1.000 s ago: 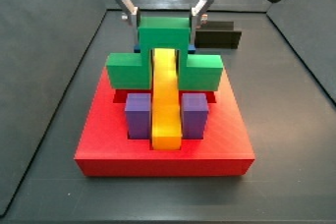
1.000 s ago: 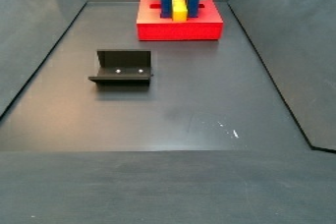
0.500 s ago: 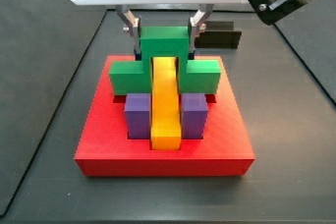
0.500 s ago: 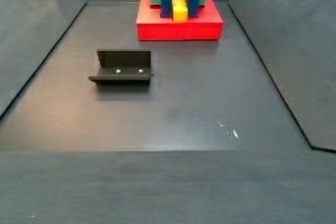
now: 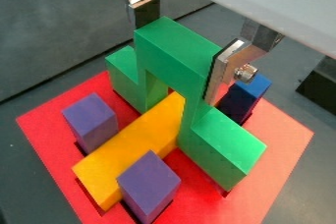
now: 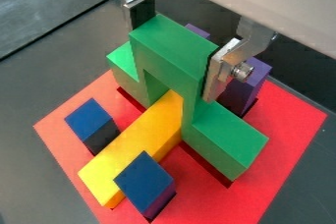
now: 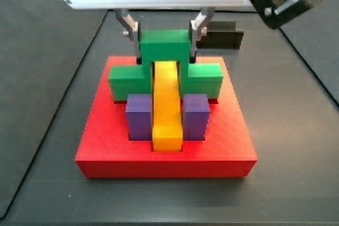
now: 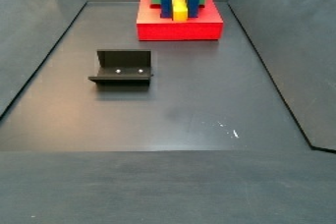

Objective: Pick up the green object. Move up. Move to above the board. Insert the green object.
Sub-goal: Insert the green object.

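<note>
— Where was the green object?

— On the board, upright, its raised middle straddling the middle of the yellow bar, its side sections down on either side. The gripper clasped the middle section.

— And the board?

— Red, flat, just beyond the fixture.

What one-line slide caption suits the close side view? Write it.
Claw grips the green object by its raised middle, straddling the yellow bar on the red board.
</note>
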### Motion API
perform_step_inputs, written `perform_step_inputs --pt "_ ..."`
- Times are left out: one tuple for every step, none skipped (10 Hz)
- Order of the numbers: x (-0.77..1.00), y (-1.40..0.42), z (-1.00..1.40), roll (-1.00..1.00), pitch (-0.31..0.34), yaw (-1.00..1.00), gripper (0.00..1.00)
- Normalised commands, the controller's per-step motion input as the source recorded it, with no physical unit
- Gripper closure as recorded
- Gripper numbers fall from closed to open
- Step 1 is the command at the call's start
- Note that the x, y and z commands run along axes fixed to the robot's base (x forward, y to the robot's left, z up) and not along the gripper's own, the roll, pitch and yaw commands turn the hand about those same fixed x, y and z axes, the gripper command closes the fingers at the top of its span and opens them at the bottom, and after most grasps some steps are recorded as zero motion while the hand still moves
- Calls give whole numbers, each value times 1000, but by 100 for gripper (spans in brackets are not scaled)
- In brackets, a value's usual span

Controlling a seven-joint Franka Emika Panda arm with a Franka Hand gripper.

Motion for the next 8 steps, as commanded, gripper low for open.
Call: perform_step_inputs --pt "100 0 -220 16 -87 0 100" --pt "100 0 -223 13 -97 0 100" --pt "74 0 -194 9 -97 0 100" --pt "6 0 -163 4 -99 0 100" --pt "0 60 -123 20 -84 0 100" --pt "-23 134 -46 31 -49 -63 100" --pt "-40 109 0 39 -19 -106 100" --pt "-14 34 0 36 -19 -106 100"
